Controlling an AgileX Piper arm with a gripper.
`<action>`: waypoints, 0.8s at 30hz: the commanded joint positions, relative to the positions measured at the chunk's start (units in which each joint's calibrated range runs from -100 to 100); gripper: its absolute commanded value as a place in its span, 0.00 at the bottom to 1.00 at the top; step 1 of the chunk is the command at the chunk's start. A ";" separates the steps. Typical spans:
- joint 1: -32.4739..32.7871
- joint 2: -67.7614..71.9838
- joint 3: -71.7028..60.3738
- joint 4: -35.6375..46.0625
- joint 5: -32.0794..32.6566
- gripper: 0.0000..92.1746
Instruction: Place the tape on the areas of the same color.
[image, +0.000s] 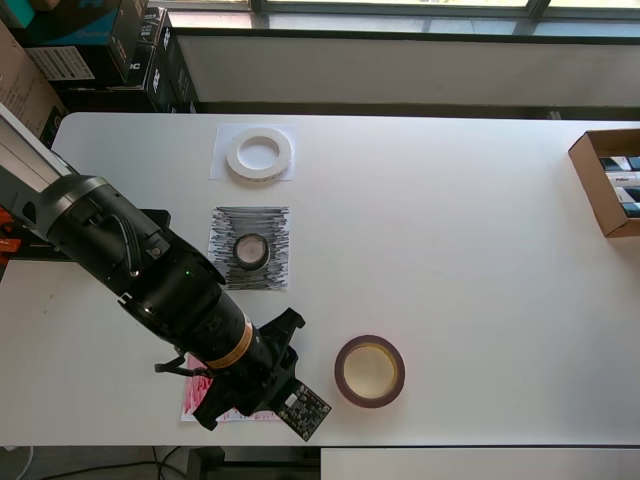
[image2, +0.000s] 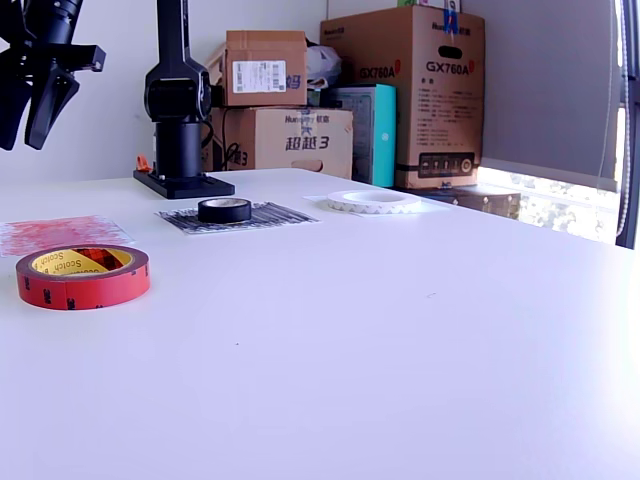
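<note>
Your gripper (image2: 28, 95) hangs high above the table (image: 470, 270) at the exterior view's far left, its two dark fingers (image2: 50, 105) pointing down with a clear gap between them and nothing held. From overhead the arm (image: 150, 270) reaches in from the left edge toward the near edge, and its wrist and gripper cover most of the red sheet (image: 195, 398), of which you see only a pink-red corner by the near left of the table; in the exterior view that sheet lies flat and bare at the left. Just to the right of it in the overhead view, resting on plain table and clear of the sheet, is the red tape roll (image: 369, 371), which looks dark maroon with a yellowish core from above and bright red from the side. Farther from you, the small black roll (image: 251, 249) sits on the black scribbled sheet (image: 222, 250), roughly in its middle. Beyond that, toward the window, the flat white ring (image: 259, 154) lies on the white sheet (image: 219, 168). Well apart at the overhead view's right edge stands an open cardboard box (image: 592, 185). Behind the table in the exterior view, stacked cartons (image2: 400, 90) stand against the wall beside the arm's black base (image2: 183, 182).
</note>
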 joint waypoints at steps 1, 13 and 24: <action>-0.38 4.01 -9.07 6.18 0.95 0.50; 2.46 13.74 -24.88 15.18 4.71 0.50; 4.12 19.53 -28.52 15.18 8.89 0.50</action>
